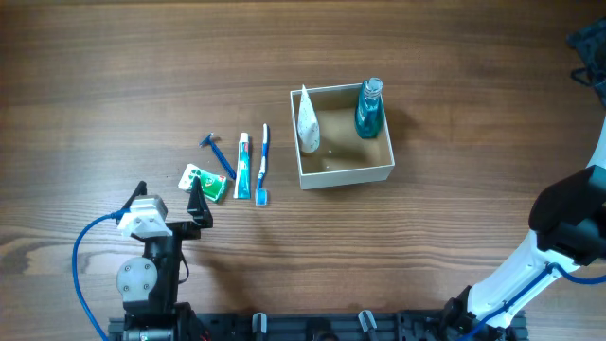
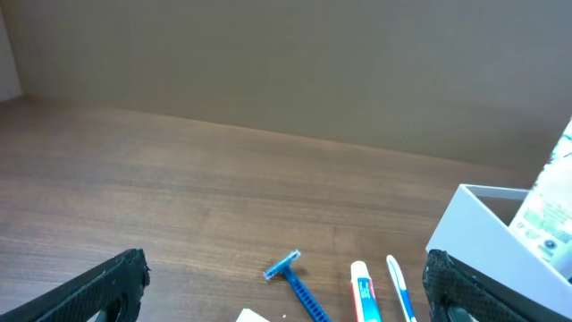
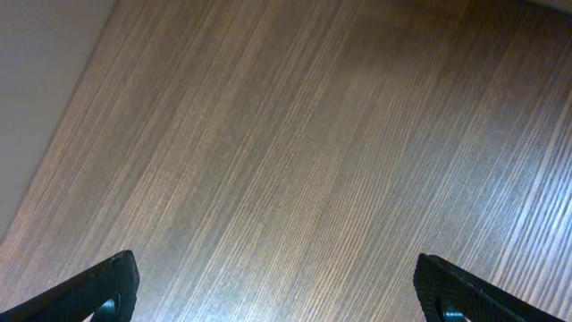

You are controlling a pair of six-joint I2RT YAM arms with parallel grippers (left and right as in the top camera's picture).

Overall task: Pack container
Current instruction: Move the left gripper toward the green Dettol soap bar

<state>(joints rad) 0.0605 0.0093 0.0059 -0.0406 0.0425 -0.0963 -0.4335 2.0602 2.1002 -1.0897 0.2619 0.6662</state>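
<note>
The container [image 1: 346, 174], a square white-walled box with a tan inside, stands right of centre. A white tube [image 1: 308, 123] and a teal bottle [image 1: 369, 109] stand in it. To its left, a toothbrush [image 1: 263, 163], a toothpaste tube [image 1: 243, 166], a blue razor [image 1: 218, 152] and a green packet [image 1: 203, 182] lie on the table. My left gripper [image 1: 169, 201] is open and empty, just left of and in front of the packet. In the left wrist view the open gripper [image 2: 286, 291] faces the razor [image 2: 295, 277], toothpaste [image 2: 365, 291], toothbrush [image 2: 399, 284] and container wall [image 2: 483, 233]. My right gripper [image 3: 279, 282] is open over bare wood.
The right arm [image 1: 568, 223] rises along the right edge of the overhead view, far from the container. The wooden table [image 1: 114, 85] shows around the items. A blue cable [image 1: 85, 256] loops beside the left arm's base.
</note>
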